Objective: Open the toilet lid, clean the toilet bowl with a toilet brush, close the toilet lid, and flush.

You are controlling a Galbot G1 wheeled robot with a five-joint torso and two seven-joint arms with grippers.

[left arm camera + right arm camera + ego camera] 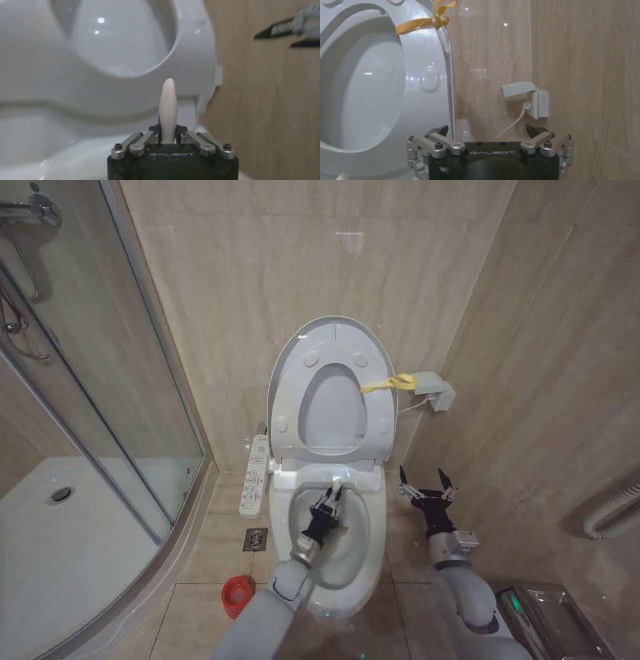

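- Over the toilet bowl (pixel 345 552): left gripper (pixel 328 502), jaws clenched on the toilet brush (pixel 167 108) handle, pale tip pointing up toward the raised toilet lid (pixel 330 385).
- Beside the bowl, near the wall: right gripper (pixel 427 490), jaws spread, empty.
- Brush likely light, thin, stiff, a bit slippery; best pinched mid-handle.
- Lid smooth, glossy; yellow strap (pixel 390 384) probably the easiest hold.

The white toilet lid (pixel 330 350) stands raised against the wall above the open toilet bowl (pixel 372 530), while the pale toilet brush (pixel 167 108) handle points up over it.
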